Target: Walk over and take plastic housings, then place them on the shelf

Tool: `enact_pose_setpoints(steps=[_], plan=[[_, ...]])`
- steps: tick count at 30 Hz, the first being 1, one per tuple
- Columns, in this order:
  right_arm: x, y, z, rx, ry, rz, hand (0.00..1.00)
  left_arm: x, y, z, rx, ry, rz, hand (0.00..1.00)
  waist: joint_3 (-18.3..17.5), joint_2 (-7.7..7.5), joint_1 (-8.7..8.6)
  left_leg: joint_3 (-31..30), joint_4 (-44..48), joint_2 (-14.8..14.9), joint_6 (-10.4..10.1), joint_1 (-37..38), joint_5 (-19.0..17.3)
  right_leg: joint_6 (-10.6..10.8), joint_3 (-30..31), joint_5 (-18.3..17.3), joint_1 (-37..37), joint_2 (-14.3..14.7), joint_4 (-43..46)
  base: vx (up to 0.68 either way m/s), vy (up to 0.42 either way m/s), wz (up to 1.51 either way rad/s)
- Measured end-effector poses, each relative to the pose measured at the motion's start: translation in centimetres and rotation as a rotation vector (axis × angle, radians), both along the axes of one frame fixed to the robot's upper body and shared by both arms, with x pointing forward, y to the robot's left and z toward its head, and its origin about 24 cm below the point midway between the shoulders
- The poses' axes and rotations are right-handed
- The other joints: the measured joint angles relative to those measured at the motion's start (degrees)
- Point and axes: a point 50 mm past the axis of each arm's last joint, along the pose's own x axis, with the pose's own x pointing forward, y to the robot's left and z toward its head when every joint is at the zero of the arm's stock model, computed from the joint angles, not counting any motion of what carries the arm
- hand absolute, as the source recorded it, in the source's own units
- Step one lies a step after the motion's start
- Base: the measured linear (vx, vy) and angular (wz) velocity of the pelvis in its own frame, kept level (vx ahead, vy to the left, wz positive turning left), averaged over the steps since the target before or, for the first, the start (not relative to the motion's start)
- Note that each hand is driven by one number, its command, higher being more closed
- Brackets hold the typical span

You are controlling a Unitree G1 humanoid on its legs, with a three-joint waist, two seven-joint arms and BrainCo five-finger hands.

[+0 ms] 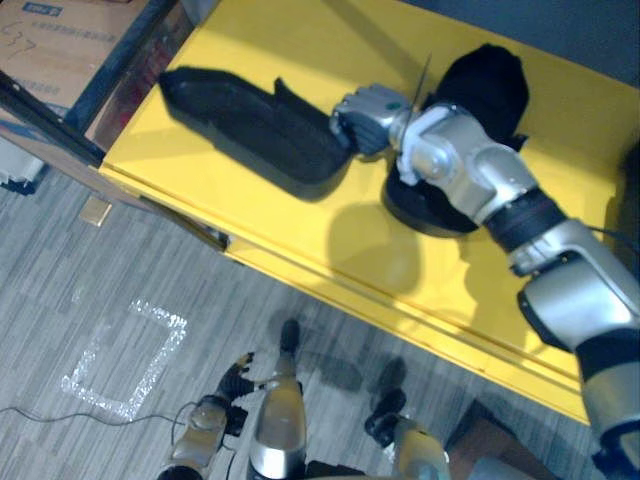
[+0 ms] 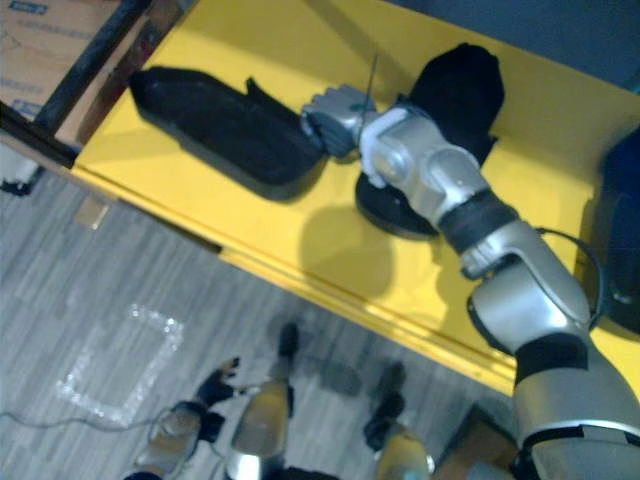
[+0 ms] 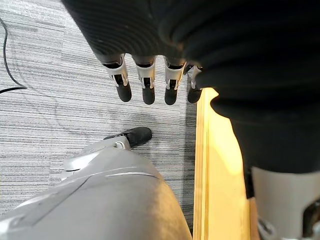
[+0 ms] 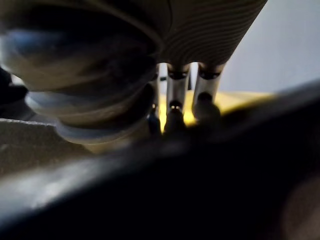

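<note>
A long black plastic housing lies on the yellow table, open side up. My right hand is at its near end, fingers bent over the end wall. In the right wrist view the fingers reach down onto the dark housing rim. Another long black housing lies under my right forearm, its two ends showing on either side of the arm. My left hand hangs low over the floor, its fingers straight and holding nothing.
A dark metal rack post and a cardboard box stand past the table's left end. A taped square marks the grey floor. Another dark object sits at the table's right edge.
</note>
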Motion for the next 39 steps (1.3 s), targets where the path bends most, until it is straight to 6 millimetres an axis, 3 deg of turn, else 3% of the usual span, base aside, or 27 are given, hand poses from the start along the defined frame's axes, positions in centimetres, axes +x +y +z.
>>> enact_pose_setpoints(steps=[11, 21, 33, 39], plan=[[-0.4, 1.1, -0.2, 0.002, -0.011, 0.016, 1.0, 0.0, -0.1, 0.0, -0.026, -0.002, 0.012, 0.0, 0.0, 0.0, 0.02, -0.1, 0.0, -0.1, 0.0, 0.0, 0.0, 0.0, 0.0, 0.0, 0.0, -0.1, 0.1, 0.0, -0.014, 0.0], [-0.1, 1.8, -0.6, 0.098, -0.056, -0.116, 1.0, -0.1, -0.2, -0.1, -0.029, 0.004, 0.008, 0.0, 0.0, 0.0, 0.01, -0.1, 0.0, -0.1, 0.1, 0.2, 0.0, -0.1, 0.0, -0.1, 0.1, -0.1, 0.4, -0.01, -0.017, 0.0], [0.8, -1.2, -1.5, 0.383, -0.021, -0.437, 1.0, -0.8, -0.7, -0.5, -0.03, 0.021, 0.014, 0.0, -0.1, -0.15, -0.12, 1.1, 0.0, 0.3, 0.1, 1.6, 0.1, 0.0, 0.9, 0.4, 1.1, 0.2, -0.3, -0.01, -0.016, -0.03], [0.9, -1.5, -2.1, 0.421, -0.024, -0.467, 1.0, -1.3, -1.0, -0.9, -0.042, 0.035, 0.02, 0.0, -0.1, -0.2, -0.38, 2.1, 0.0, 0.6, 0.1, 2.3, 0.1, -0.1, 1.8, 1.5, 1.4, 0.6, -1.4, -0.03, -0.019, -0.09]])
